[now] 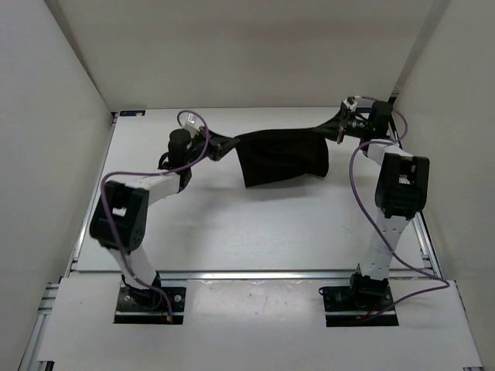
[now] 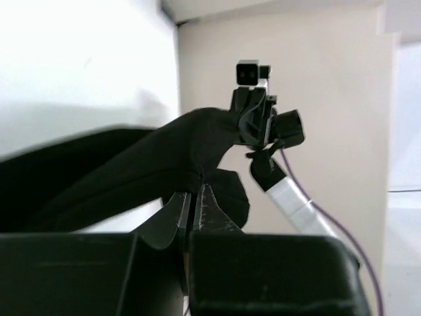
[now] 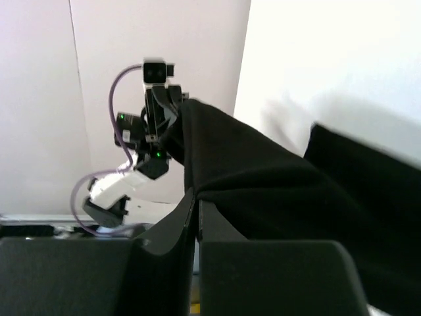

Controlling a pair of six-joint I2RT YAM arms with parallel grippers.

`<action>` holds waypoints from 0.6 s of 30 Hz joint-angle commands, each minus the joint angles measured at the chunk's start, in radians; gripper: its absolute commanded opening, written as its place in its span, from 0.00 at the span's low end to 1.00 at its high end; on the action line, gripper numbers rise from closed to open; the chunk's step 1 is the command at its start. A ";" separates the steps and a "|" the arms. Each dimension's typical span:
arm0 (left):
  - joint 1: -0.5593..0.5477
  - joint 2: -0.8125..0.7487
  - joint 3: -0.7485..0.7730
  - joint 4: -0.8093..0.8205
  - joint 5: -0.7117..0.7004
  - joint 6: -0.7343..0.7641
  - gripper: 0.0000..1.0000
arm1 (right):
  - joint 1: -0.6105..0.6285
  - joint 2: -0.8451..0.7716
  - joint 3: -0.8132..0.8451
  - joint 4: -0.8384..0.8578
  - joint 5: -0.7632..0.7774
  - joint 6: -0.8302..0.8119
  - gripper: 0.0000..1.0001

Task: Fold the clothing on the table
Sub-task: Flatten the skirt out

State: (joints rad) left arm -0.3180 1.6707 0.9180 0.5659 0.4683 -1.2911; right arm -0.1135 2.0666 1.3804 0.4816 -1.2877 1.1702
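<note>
Clothing hangs stretched between both grippers over the far half of the table, lower edge drooping toward the surface; can't tell if it touches. Left gripper is clamped on one top corner and right gripper on the other, jaws pinched tight with only fabric between. My read: light, limp, zero stiffness, since it sags mid-span and bunches at each pinch. Matte fabric, probably not slippery, nothing fragile. The pinch is thin, so a hard tug could pull a corner free. Best holds are the corners or hem edge, both sides at once, kept taut so the fold line lands straight.
</note>
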 commanded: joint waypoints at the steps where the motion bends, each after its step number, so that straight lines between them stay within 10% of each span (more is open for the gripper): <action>1: 0.030 0.145 0.218 0.195 0.085 -0.056 0.00 | 0.018 0.073 0.235 -0.007 -0.012 -0.027 0.00; 9: 0.028 0.296 0.662 0.131 0.119 0.015 0.00 | 0.052 0.150 0.560 -0.154 -0.041 -0.049 0.00; 16: 0.005 0.031 0.172 0.115 0.156 0.085 0.00 | 0.084 0.020 0.185 -0.104 -0.134 -0.014 0.02; 18: 0.007 -0.055 -0.075 0.060 0.170 0.122 0.00 | 0.068 0.006 0.026 0.010 -0.206 0.040 0.42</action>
State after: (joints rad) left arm -0.3000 1.7042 1.0645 0.6868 0.5873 -1.2377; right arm -0.0387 2.1136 1.5703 0.3885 -1.3575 1.1652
